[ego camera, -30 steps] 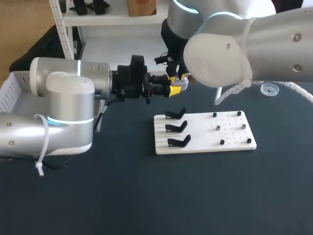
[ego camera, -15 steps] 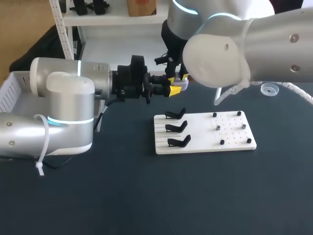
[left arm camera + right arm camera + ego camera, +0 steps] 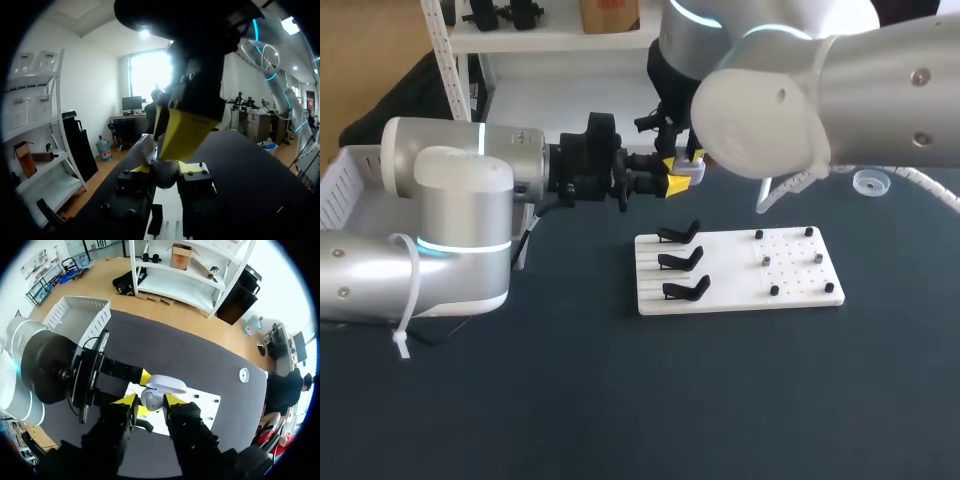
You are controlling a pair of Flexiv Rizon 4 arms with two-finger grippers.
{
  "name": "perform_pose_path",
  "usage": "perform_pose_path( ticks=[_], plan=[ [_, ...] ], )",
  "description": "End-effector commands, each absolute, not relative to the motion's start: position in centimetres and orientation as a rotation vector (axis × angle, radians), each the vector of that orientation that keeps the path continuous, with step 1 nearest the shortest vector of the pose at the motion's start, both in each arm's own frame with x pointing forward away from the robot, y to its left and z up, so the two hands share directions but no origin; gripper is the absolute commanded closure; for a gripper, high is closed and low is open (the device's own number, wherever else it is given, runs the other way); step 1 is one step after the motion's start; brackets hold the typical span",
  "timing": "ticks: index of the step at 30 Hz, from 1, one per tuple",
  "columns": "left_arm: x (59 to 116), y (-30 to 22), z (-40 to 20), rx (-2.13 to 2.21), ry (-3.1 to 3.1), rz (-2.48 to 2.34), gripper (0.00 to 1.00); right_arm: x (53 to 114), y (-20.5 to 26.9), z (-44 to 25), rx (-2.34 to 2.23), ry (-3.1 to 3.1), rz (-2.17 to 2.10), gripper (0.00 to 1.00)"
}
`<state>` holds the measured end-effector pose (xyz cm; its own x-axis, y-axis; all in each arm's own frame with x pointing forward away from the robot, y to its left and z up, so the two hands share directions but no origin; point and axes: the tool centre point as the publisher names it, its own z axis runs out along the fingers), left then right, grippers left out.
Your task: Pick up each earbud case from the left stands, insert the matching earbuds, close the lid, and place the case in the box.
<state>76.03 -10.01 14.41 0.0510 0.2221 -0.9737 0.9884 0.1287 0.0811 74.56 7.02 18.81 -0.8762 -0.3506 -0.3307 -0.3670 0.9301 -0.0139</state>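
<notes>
Earbud case (image 3: 691, 170), smooth, rounded white plastic, hangs above the dark bench (image 3: 620, 400), pinched by the left pincer (image 3: 676, 182). The right wrist view shows its lid flipped open, which the head view cannot resolve. Whether the right pincer (image 3: 150, 400) grips it, I cannot tell.

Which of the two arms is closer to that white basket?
Left. The left arm runs right alongside the basket; the right arm comes in from the far side, well away from it.
</notes>
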Motion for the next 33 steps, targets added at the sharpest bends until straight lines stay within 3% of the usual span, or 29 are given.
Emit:
perform_pose_path(
  ticks=[1, 10, 19, 33],
  plan=[
    [76.0, -10.0, 14.4, 1.290, 1.378, -0.943, 1.00, 74.3, 6.9, 19.1, -0.528, 2.756, 0.065, 0.69],
    [76.0, -10.0, 14.4, 1.290, 1.378, -0.943, 1.00, 74.0, 6.4, 20.6, -0.506, 2.728, 0.063, 0.68],
    [76.0, -10.0, 14.4, 1.290, 1.378, -0.943, 1.00, 79.2, 6.1, 21.9, -0.393, 2.678, 0.069, 0.67],
    [76.0, -10.0, 14.4, 1.290, 1.378, -0.943, 1.00, 82.3, 4.2, 17.6, -0.221, 2.769, 0.080, 0.68]
  ],
)
